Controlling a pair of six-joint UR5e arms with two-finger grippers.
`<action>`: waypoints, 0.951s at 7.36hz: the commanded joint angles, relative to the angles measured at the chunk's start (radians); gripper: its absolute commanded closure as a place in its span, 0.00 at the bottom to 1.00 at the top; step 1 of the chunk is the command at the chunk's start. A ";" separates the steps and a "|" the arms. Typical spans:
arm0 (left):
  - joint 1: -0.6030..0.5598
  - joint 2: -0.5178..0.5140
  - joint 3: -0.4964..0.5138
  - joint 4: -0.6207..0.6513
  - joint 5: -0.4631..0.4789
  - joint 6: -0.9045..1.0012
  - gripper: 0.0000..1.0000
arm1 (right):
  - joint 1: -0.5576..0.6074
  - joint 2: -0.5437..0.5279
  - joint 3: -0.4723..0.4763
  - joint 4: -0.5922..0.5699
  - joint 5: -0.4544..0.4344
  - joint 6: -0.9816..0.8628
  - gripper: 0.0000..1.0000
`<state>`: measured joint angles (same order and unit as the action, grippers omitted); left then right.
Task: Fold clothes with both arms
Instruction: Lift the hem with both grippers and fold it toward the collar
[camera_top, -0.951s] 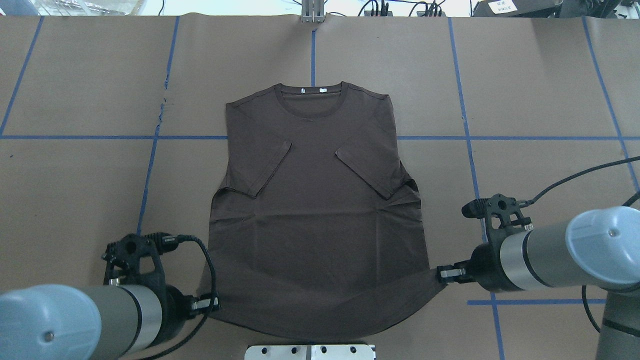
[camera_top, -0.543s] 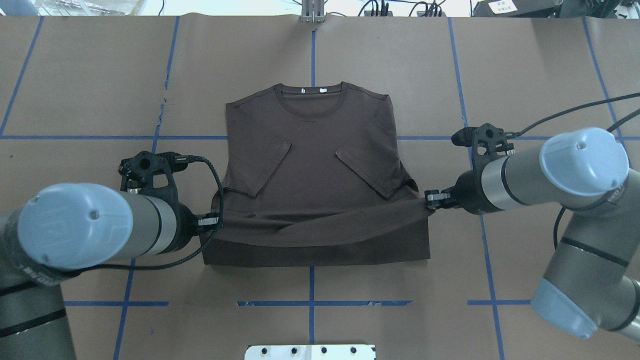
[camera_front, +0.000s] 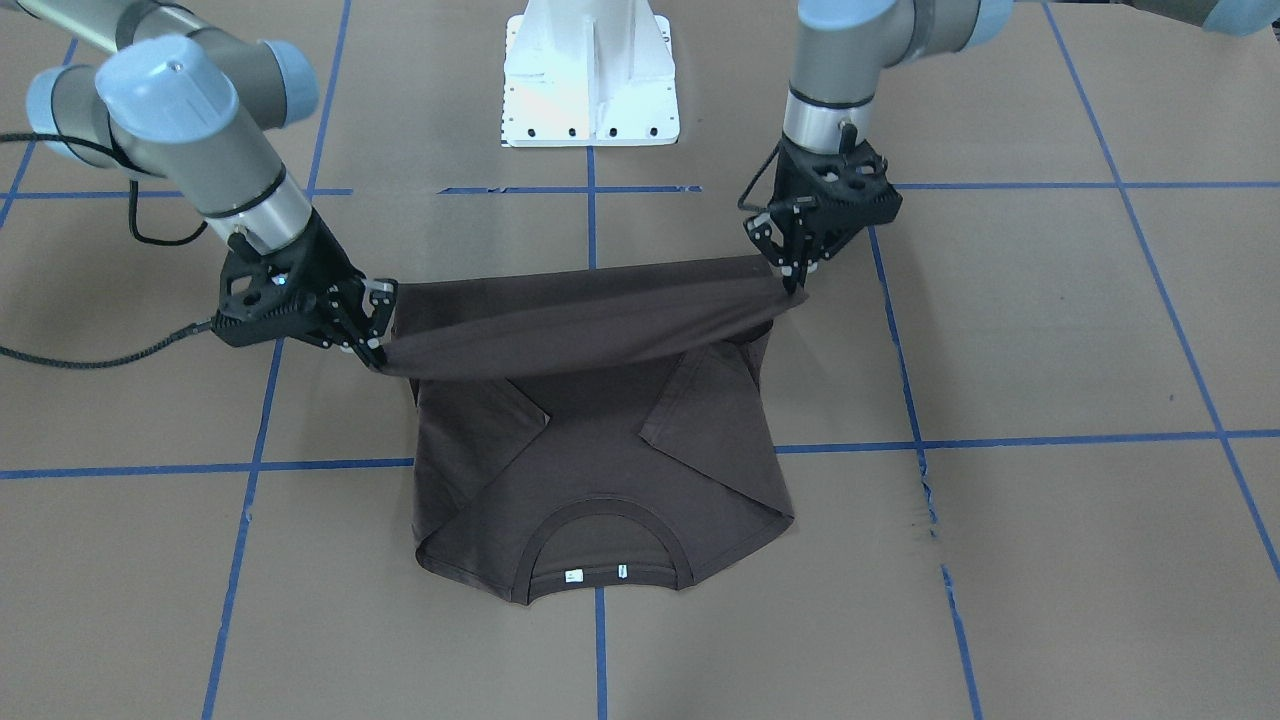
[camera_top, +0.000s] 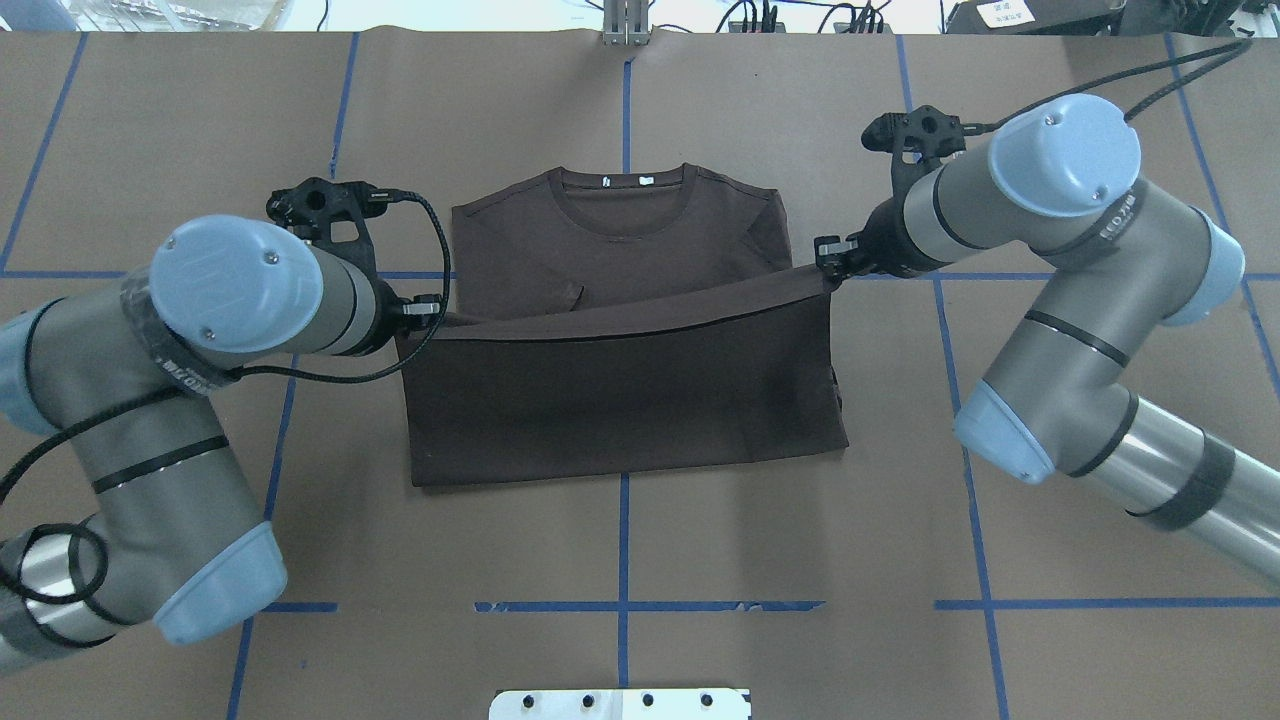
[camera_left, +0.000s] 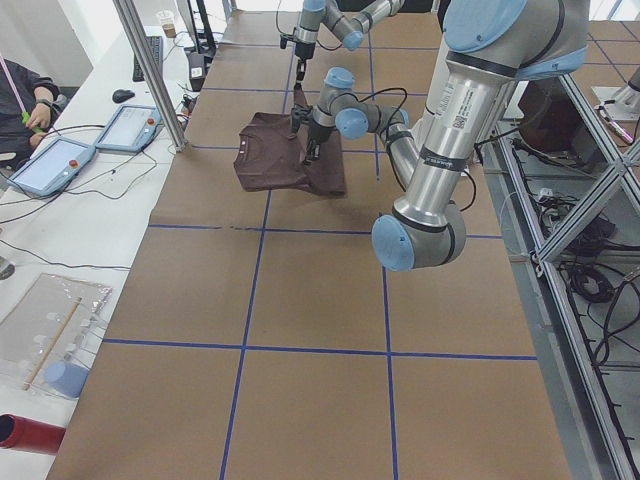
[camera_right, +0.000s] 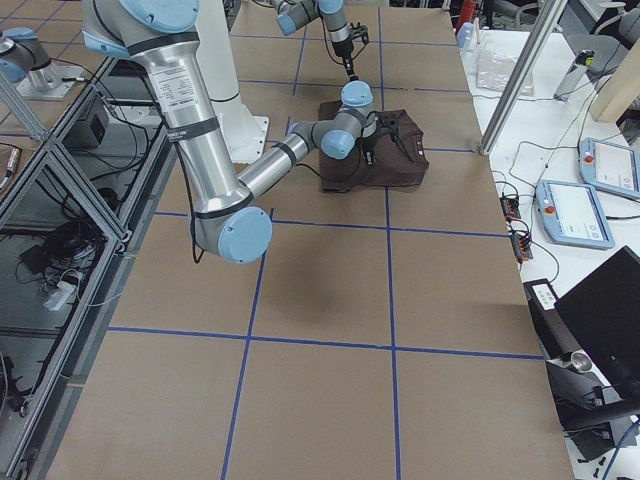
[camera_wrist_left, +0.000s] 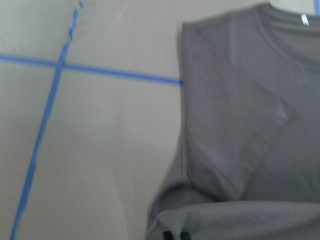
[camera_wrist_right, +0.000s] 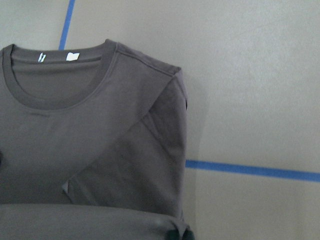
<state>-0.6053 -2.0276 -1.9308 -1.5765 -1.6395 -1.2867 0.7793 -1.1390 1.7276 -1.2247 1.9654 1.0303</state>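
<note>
Brown paper table (camera_top: 700, 100), soft T-shirt (camera_top: 620, 400) (hem taut)

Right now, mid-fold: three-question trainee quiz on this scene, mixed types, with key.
1. True or false: both sleeves of the T-shirt lie folded in over its chest.
2. The left gripper and right gripper each pinch: A) a shoulder B) a hem corner C) a sleeve.
3. Has the lifted hem reached the collar?
Key: 1 true; 2 B; 3 no, it hangs stretched between the grippers, short of the collar.
</note>
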 joint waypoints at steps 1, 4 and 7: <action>-0.089 -0.074 0.236 -0.185 -0.002 0.050 1.00 | 0.049 0.118 -0.170 0.004 0.000 -0.021 1.00; -0.145 -0.101 0.441 -0.356 0.000 0.111 1.00 | 0.090 0.295 -0.414 0.005 0.001 -0.035 1.00; -0.156 -0.133 0.486 -0.376 0.001 0.122 1.00 | 0.106 0.343 -0.543 0.100 -0.005 -0.033 1.00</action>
<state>-0.7579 -2.1370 -1.4684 -1.9407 -1.6389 -1.1683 0.8804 -0.8120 1.2270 -1.1592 1.9622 0.9957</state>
